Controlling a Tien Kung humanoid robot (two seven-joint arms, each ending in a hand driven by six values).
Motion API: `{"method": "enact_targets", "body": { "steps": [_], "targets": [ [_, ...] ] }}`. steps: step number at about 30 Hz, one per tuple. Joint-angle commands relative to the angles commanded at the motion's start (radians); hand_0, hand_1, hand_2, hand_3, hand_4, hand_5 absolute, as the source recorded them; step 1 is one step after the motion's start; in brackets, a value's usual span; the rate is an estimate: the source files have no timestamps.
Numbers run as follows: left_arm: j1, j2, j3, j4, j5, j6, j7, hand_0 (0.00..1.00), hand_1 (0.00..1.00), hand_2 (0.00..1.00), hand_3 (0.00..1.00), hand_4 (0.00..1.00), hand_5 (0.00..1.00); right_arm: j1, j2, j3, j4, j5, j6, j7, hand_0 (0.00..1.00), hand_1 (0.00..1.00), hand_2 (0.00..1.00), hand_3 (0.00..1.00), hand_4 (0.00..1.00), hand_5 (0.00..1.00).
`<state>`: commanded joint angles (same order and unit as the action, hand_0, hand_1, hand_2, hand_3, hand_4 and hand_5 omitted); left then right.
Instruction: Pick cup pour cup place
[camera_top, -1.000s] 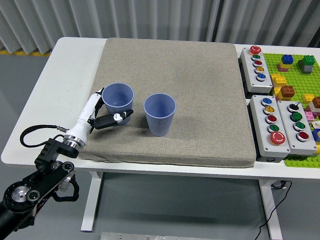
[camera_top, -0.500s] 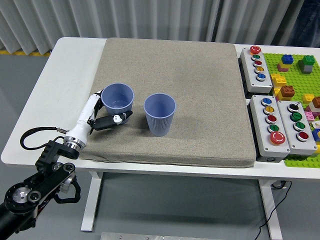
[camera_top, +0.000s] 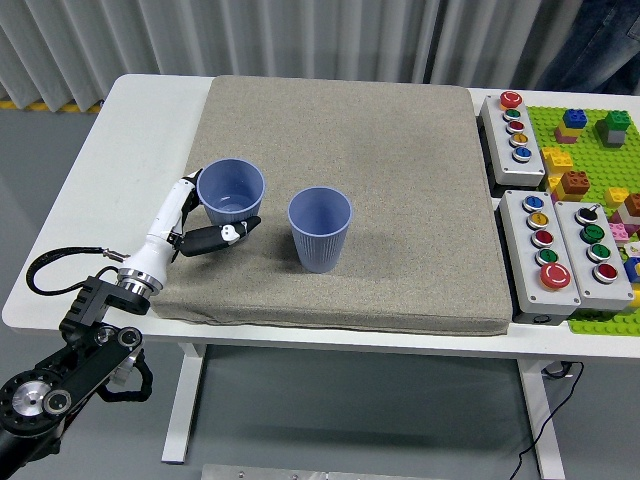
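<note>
Two blue ribbed cups stand on the grey mat (camera_top: 400, 170). The left cup (camera_top: 231, 190) is at the mat's left side and the right cup (camera_top: 320, 230) is near its middle. Both look empty. My left hand (camera_top: 204, 214) comes in from the lower left and is closed around the left cup. Its white fingers (camera_top: 186, 192) are on the cup's left side and its black thumb (camera_top: 222, 237) crosses in front of the base. The right hand is out of view.
Three grey button boxes (camera_top: 514, 126) (camera_top: 537, 250) (camera_top: 595, 250) sit right of the mat. A green brick plate (camera_top: 592, 150) with several coloured bricks lies at the far right. A person's dark clothing (camera_top: 600, 40) shows at the top right. A black cable (camera_top: 60, 262) loops by my left wrist.
My left hand has shifted a little to the left and away from me, and the left cup has moved with it. The right cup has not moved.
</note>
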<state>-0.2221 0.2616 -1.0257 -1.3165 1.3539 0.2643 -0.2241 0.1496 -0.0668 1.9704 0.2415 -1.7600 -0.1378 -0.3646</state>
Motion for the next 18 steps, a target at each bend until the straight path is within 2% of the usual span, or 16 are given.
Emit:
{"method": "enact_targets", "body": {
  "steps": [5, 8, 12, 18],
  "targets": [
    [-0.022, 0.021, -0.005, -0.056, 0.085, -0.015, 0.057, 0.589, 0.544, 0.550, 0.548, 0.762, 0.010, -0.001, -0.001, 0.000, 0.000, -0.001, 0.001, 0.001, 0.639, 0.601, 0.509, 0.581, 0.002, 0.002],
    [-0.056, 0.029, -0.007, -0.072, 0.159, -0.029, 0.090, 0.589, 0.544, 0.550, 0.548, 0.762, 0.010, 0.001, -0.001, -0.001, 0.000, 0.003, -0.002, 0.000, 0.639, 0.601, 0.509, 0.581, 0.002, 0.002],
    [-0.102, 0.042, 0.004, -0.077, 0.223, -0.047, 0.119, 0.587, 0.541, 0.549, 0.547, 0.761, 0.013, 0.003, -0.002, -0.004, 0.000, 0.008, -0.004, 0.000, 0.639, 0.601, 0.509, 0.581, 0.002, 0.002],
    [-0.155, 0.042, 0.002, -0.064, 0.335, -0.087, 0.166, 0.583, 0.539, 0.548, 0.542, 0.763, 0.020, 0.004, -0.004, -0.008, -0.001, 0.016, -0.006, 0.002, 0.640, 0.601, 0.509, 0.581, 0.002, 0.002]
  ]
}}
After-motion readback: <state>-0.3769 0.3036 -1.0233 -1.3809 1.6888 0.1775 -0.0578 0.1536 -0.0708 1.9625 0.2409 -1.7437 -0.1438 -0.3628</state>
